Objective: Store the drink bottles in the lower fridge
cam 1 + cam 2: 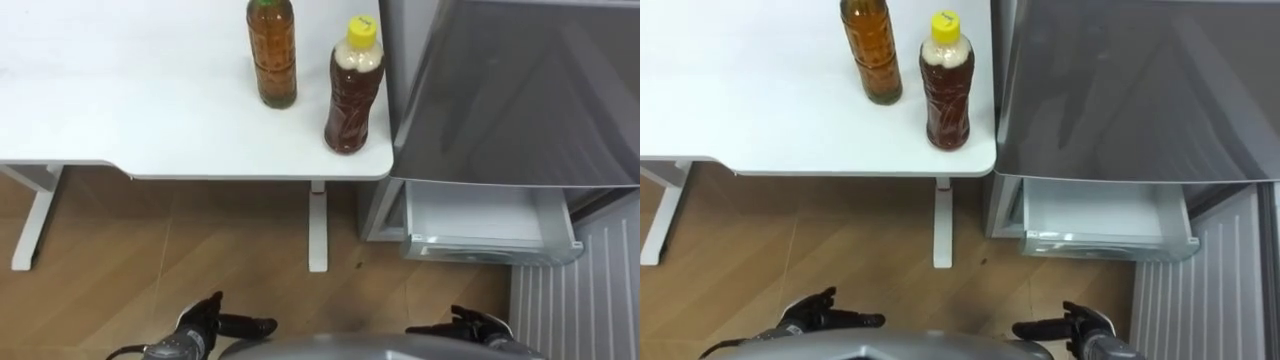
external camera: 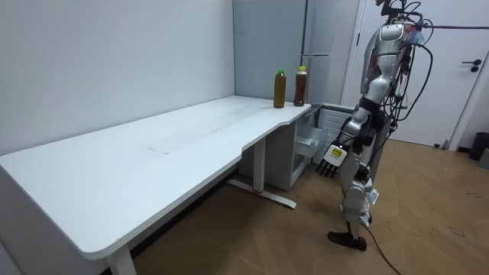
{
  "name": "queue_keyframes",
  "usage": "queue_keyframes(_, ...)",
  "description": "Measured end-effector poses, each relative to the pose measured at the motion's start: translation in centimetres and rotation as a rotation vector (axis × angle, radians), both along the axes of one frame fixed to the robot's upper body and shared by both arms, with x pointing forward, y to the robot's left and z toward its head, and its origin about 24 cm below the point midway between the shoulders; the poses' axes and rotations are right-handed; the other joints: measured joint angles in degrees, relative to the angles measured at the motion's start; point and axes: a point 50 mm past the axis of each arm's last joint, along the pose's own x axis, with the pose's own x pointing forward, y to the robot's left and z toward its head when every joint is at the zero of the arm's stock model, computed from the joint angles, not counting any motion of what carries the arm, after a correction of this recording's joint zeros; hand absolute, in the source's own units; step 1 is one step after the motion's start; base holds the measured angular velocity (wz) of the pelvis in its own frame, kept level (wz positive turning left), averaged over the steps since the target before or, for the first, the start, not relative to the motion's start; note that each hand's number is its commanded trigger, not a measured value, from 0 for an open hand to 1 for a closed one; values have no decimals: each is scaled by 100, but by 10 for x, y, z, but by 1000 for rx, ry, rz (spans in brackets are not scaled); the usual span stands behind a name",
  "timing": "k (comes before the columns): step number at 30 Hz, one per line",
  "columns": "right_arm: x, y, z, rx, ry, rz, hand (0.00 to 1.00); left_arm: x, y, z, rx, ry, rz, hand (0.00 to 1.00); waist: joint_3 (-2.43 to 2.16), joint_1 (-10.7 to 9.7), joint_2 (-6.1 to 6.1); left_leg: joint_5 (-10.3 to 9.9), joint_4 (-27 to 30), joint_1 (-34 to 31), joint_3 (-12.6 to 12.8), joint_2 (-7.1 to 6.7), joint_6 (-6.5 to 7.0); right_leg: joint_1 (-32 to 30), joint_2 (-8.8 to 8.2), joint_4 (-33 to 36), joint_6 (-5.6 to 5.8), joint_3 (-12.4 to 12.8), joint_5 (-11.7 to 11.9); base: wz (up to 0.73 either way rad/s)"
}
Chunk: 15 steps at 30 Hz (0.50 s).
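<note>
Two drink bottles stand on the white table [image 1: 150, 120] near its right corner. One is an amber bottle [image 1: 271, 55] with a green cap. The other is a dark brown bottle [image 1: 354, 95] with a yellow cap, closer to the edge. Right of the table stands the grey fridge [image 1: 520, 90], its lower white drawer [image 1: 480, 225] pulled out and holding nothing. My left hand [image 1: 212, 325] and right hand [image 1: 472, 325] hang low at the bottom of the eye views, fingers relaxed, holding nothing, well below and short of the bottles.
A ribbed white panel [image 1: 580, 290] lies right of the open drawer. The table's white legs [image 1: 318, 225] stand on the wooden floor. In the room view I stand upright in front of the fridge [image 2: 267, 46] at the table's far end, with a door behind me.
</note>
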Motion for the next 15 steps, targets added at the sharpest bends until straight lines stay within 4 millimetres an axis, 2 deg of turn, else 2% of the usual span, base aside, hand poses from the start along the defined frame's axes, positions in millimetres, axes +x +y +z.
queue_keyframes(4, -2, -1, 0, -10, 1, -8, 0, -1, 1, 0, 16, -1, 24, 0, 17, 22, 45, 0, -4, 62, -2, 0, 0, 56, 4, -14, 0, 16, -1, 1)
queue_keyframes(5, -3, -1, 0, -13, -1, -9, 0, -3, 2, 0, 27, 1, 36, 0, 13, 27, 48, -2, -10, 77, 1, 0, 0, 72, 5, -23, 0, 23, -4, 0)
queue_keyframes(6, -3, -1, 0, -14, -2, -9, 0, -5, 3, 0, 36, 2, 46, 0, -9, 28, 80, -2, -11, 79, 2, 0, 0, 77, 6, -34, 0, 22, -4, 0)
queue_keyframes(10, -4, -2, 0, -13, 0, -22, 0, -9, 9, 0, 57, 1, 134, 0, -27, 28, 102, -3, -4, 88, 3, 0, 1, 97, 10, -32, -2, 36, -3, 0)
queue_keyframes(15, -9, -4, 0, -8, 14, -49, 0, -26, 25, 1, 126, 29, 284, 0, -5, 37, 87, -28, 30, 93, -9, 0, 1, 157, 9, -61, -2, 4, -3, 1)
